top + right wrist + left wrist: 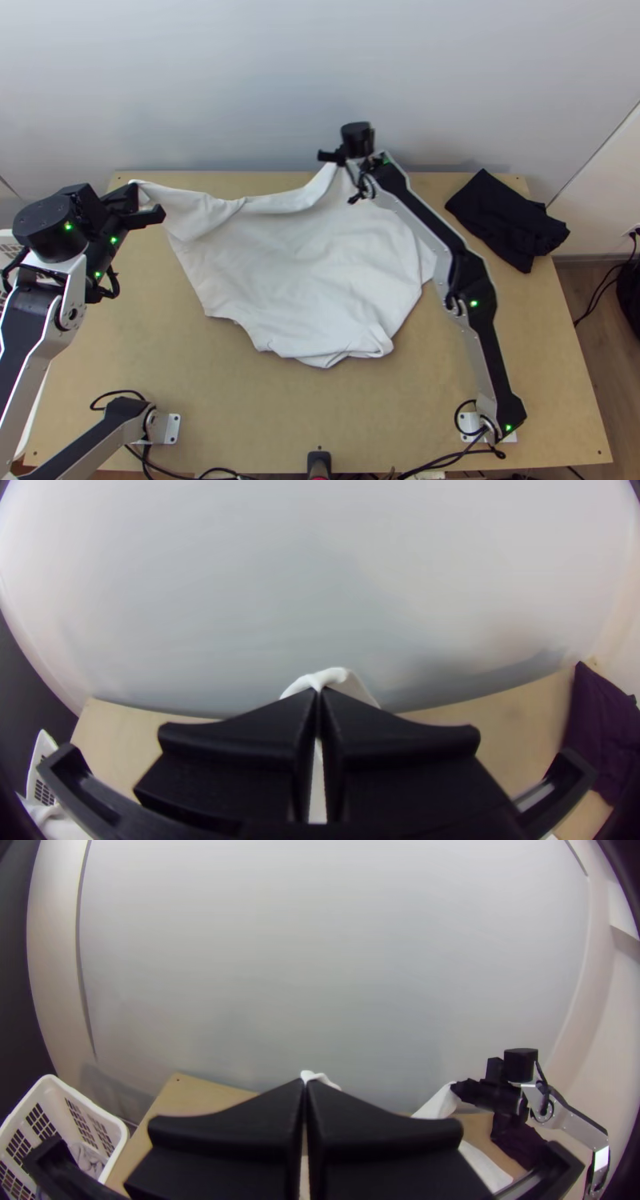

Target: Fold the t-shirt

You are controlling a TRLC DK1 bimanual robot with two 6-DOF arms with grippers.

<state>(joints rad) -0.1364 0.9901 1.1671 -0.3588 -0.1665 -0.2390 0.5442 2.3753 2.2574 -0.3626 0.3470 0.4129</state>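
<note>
Black and broad-fingered, the left gripper hangs above the far left part of a light wooden table, its two fingers clamped on one upper corner of a white t-shirt. Over the table's far edge, a little right of its middle, the right gripper pinches another part of the same cloth, its fingers likewise drawn together on the fabric. From where I stand, the shirt slopes down from both grips, its raised far edge sagging between them, while the rest lies loosely spread and wrinkled across the middle of the table; the hem nearest the table's front is rumpled, with a small turned-over fold toward the right. At the table's far right corner sits a dark cloth, loosely folded into a bundle. Beside the table's left edge stands a white slatted basket with pale fabric inside. Black cables trail along the table's near edge, close to the bases of the silver-and-black arms, and a plain pale wall rises behind the table's far edge.
</note>
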